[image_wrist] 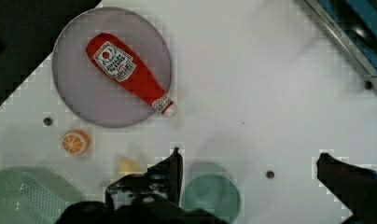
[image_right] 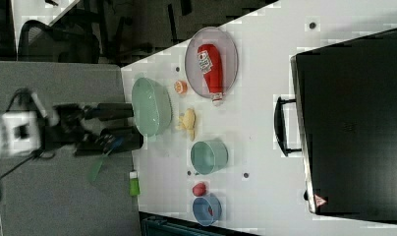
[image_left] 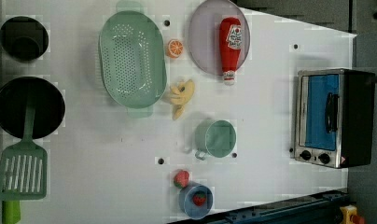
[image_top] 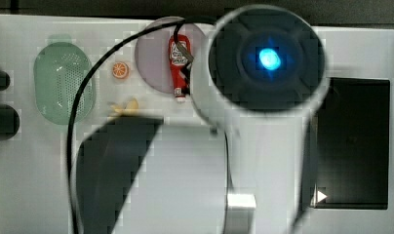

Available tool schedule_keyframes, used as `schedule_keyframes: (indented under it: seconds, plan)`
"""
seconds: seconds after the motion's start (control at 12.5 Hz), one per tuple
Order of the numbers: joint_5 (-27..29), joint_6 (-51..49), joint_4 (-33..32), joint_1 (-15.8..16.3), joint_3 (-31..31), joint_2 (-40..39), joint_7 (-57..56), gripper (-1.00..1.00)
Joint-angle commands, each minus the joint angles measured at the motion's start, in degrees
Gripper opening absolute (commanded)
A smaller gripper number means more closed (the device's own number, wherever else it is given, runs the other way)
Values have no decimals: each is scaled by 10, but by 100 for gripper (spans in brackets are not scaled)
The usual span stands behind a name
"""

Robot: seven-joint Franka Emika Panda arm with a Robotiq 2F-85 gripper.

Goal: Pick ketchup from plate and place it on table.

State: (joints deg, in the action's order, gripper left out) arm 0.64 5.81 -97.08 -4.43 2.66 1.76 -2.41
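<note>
**Ketchup lying on the plate, my jaws spread wide above the table**

Going left to right across the left view, I am seeing two black pans [image_left: 29,108] at the edge, the nearer one with a green spatula [image_left: 21,170] lying across it. Next is sitting one green colander [image_left: 132,58], then one orange slice [image_left: 174,48] and one peeled banana [image_left: 181,95] just beside it. One green cup [image_left: 217,138] is standing on the table [image_left: 107,177], with one strawberry [image_left: 181,178] and one blue bowl [image_left: 195,200] holding a second red fruit below it in the left view. One toaster oven [image_left: 333,117] is standing at the left view's right.

The ketchup [image_wrist: 129,72] is lying flat on the plate [image_wrist: 79,100], its white cap jutting just past the rim over the table. There is one bottle and one plate, and nothing is lying between them and me.

My gripper [image_wrist: 247,163] is hanging open, its two fingers [image_wrist: 170,170] standing far apart and holding nothing. In the wrist view the green cup is sitting between my fingers, below them, the banana and orange slice are lying just outside one finger, and the ketchup is lying well ahead of my fingertips. My gripper is pointing straight down, high above the table.
</note>
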Motion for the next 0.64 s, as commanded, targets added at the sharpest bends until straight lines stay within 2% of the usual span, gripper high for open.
schedule_keyframes:
  seconds: [0.08, 0.32, 0.64]
  plan:
    - [6, 28, -19, 2, 19, -73, 9, 100]
    - [6, 87, -18, 4, 30, -138, -38, 100]
    - [5, 185, -15, 15, 31, -230, -160, 100]
